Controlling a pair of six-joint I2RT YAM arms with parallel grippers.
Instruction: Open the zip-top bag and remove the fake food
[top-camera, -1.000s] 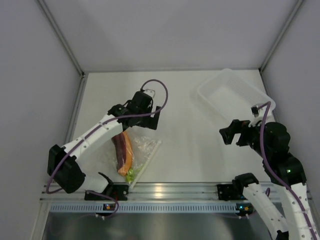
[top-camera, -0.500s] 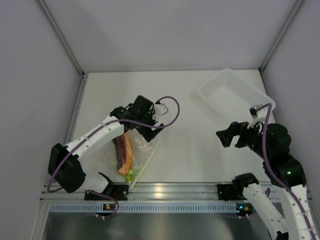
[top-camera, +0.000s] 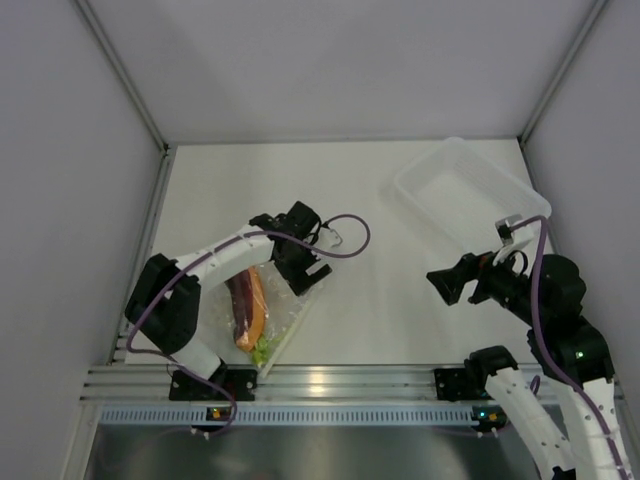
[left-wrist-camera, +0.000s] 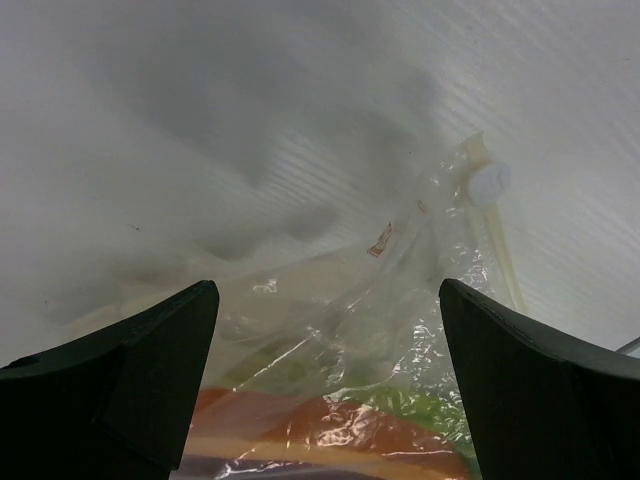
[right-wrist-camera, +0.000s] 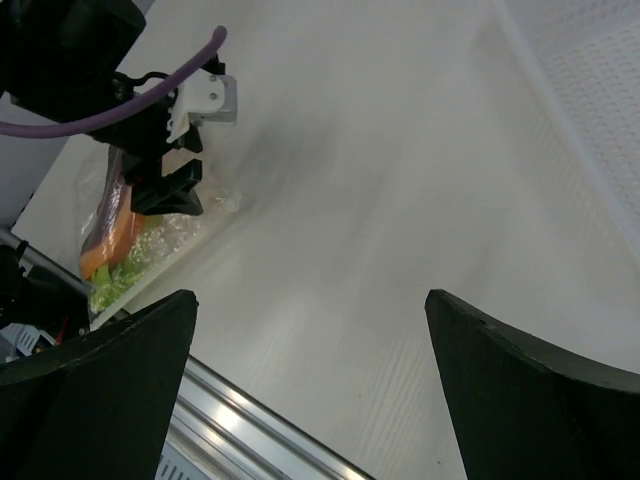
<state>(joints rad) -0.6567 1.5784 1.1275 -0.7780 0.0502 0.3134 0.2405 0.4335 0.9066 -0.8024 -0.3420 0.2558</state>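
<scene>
The zip-top bag (top-camera: 278, 310) lies flat near the table's front left, with its zip strip along the right edge. Inside it are the orange and dark-red wedge (top-camera: 247, 305) and the green leafy stalk (top-camera: 261, 348). My left gripper (top-camera: 306, 272) is open and hovers low over the bag's far right corner. In the left wrist view the bag (left-wrist-camera: 400, 300), the wedge (left-wrist-camera: 330, 435) and the stalk (left-wrist-camera: 425, 405) lie between my open fingers (left-wrist-camera: 325, 290), and the white slider lies beyond the right fingertip. My right gripper (top-camera: 446, 284) is open and empty above bare table, and it sees the bag (right-wrist-camera: 160, 240) from afar.
A rigid translucent tray (top-camera: 470, 190) sits at the back right, beside the right wall. An aluminium rail (top-camera: 330, 380) runs along the near edge. The left arm's purple cable (top-camera: 350, 240) loops above the bag. White walls close in the table on three sides.
My left gripper has swung toward the near edge, down onto the bag's far right corner. My right gripper has moved left and slightly nearer. The bag has not moved.
</scene>
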